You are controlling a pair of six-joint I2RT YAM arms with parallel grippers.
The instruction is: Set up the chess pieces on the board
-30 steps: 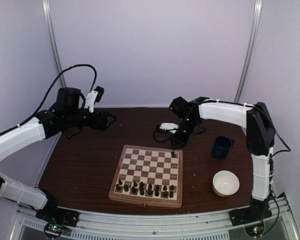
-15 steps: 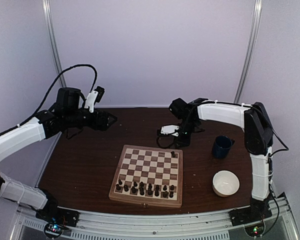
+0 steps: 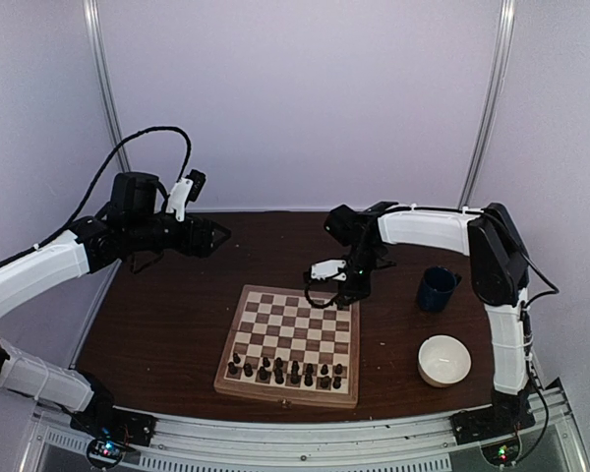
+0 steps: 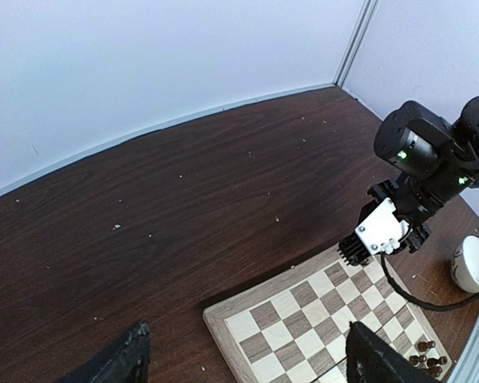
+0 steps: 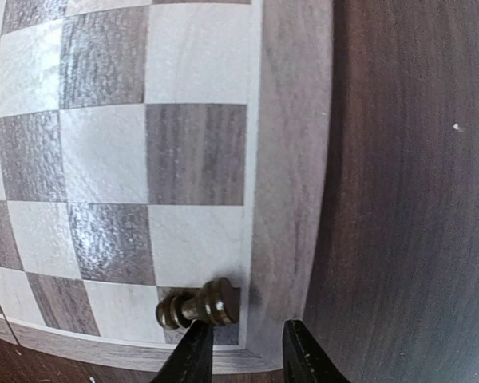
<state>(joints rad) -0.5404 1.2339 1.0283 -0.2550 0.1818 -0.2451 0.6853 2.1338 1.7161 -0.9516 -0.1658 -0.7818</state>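
Note:
The board point(image 3: 285, 324) lies at mid table, with a row of several dark chess pieces point(image 3: 285, 372) along its near edge. One more dark piece point(image 5: 198, 305) stands on the board's point(image 5: 104, 152) far right corner square. My right gripper point(image 5: 243, 351) hangs low over that corner point(image 3: 346, 293). Its jaws are open with only the tan border between them, and the piece sits just outside the left finger point(image 5: 193, 357). My left gripper point(image 3: 221, 234) is held high at the back left. It is open and empty point(image 4: 243, 359), looking down at the board point(image 4: 303, 319).
A dark blue mug point(image 3: 437, 288) stands right of the board. A white bowl point(image 3: 443, 360) sits nearer the front right, and it also shows at the right edge of the left wrist view, bowl point(image 4: 473, 263). Dark brown tabletop surrounds the board.
My right gripper has come forward and down from behind the board to its far right corner, where it now covers the lone piece in the top view. The left arm has not moved.

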